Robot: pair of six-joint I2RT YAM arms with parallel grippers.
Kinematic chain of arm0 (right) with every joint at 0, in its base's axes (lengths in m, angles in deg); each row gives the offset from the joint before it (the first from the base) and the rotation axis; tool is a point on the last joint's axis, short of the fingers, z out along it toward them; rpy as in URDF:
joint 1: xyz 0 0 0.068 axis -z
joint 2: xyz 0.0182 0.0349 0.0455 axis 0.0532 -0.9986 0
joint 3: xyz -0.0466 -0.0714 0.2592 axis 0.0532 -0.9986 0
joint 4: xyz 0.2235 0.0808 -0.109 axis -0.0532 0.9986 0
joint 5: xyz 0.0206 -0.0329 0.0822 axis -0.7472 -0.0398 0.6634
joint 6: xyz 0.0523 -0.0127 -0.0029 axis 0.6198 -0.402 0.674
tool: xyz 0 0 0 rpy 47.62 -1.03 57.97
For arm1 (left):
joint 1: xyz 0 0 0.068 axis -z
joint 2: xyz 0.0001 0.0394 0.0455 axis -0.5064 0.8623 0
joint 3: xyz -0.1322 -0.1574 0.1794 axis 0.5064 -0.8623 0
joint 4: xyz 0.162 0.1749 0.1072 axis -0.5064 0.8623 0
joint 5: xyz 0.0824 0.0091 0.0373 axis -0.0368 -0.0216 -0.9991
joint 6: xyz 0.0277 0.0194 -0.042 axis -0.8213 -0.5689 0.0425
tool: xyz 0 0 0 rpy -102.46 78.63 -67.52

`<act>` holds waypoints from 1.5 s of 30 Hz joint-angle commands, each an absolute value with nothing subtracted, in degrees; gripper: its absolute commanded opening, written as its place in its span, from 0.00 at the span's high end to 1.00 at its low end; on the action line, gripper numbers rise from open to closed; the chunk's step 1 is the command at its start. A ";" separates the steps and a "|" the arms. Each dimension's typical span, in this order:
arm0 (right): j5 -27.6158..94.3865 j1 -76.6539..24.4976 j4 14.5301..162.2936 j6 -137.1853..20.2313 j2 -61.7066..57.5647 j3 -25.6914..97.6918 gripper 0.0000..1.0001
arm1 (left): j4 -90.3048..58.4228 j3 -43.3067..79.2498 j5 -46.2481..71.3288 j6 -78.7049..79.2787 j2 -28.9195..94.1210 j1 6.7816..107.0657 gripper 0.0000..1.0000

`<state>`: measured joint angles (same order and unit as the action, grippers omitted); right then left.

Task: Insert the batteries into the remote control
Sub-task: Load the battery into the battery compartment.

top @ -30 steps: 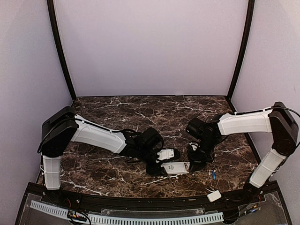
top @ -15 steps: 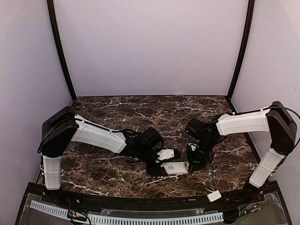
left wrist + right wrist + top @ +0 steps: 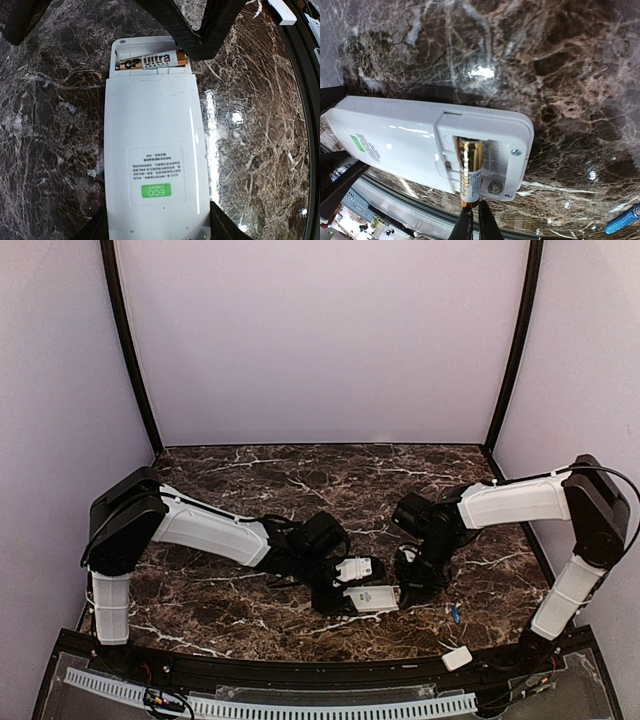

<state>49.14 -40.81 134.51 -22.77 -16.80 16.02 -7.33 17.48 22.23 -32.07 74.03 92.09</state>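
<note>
1. Left tool (image 3: pixel 159 226) clamps the remote control (image 3: pixel 150 150) by its long sides, near the tabletop's near edge; likely light, rigid and slick.
2. One battery (image 3: pixel 152 60) sits in the open bay; hard, probably rolls.
3. Right tool (image 3: pixel 472 222), tips pressed together, butts the battery's end.
4. A blue battery (image 3: pixel 622 219) lies rightward.

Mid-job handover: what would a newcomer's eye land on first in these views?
The white remote control lying back-up between the grippers, clamped by the left gripper, its compartment open with a gold battery in one slot. Next, the right gripper, shut, its tips at that battery's end. A blue battery lies loose on the table to the right.
</note>
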 commanded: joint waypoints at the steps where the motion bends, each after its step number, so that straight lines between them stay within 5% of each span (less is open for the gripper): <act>1: 47.47 -41.06 133.14 -22.62 -18.37 17.47 0.95 | 2.33 15.24 21.45 -30.96 79.01 92.38 0.88; 27: 40.70 -38.94 132.64 -24.47 -26.71 22.14 1.00 | 2.41 15.25 21.47 -30.89 79.07 92.39 0.88; 45: 41.42 -39.14 139.42 -26.57 -14.15 22.68 0.95 | 2.38 15.38 21.62 -30.99 79.25 92.39 0.88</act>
<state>43.04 -39.76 141.57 -25.65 -17.22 20.61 -7.14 17.81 22.19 -31.87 74.21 92.09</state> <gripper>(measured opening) 0.019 0.579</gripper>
